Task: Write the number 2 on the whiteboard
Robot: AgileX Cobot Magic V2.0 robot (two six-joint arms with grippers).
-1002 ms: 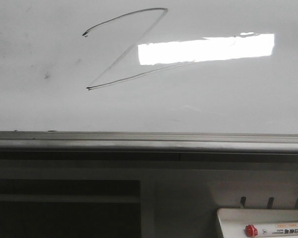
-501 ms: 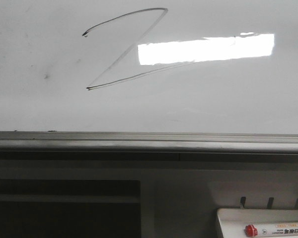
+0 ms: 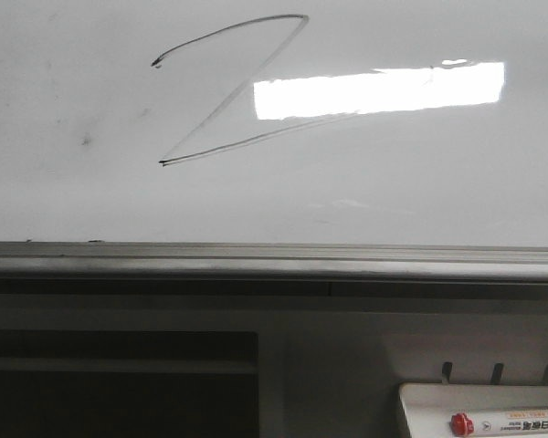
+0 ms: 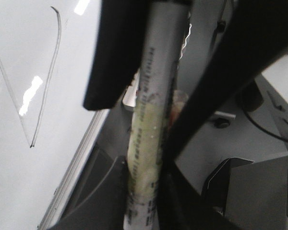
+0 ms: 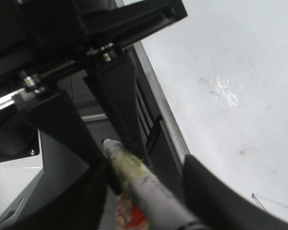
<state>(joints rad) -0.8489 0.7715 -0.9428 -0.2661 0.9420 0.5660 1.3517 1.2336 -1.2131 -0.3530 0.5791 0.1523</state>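
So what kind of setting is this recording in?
Probably an indoor robot test rig, set up like a classroom writing station: a whiteboard with a drawn 2, a marker resting in a tray, and a ceiling light's reflection.

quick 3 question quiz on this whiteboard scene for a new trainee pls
1. True or false: the number 2 is already drawn on the whiteboard.
2. What lies in the white tray at the lower right of the front view? A) an eraser B) a red-capped marker C) a cloth
3. What does the left gripper hold between its fingers?

Key
1. True: a thin black angular figure stands on the board, left of the bright light reflection.
2. B, the red-capped marker.
3. A worn, pale marker, seen in the left wrist view.
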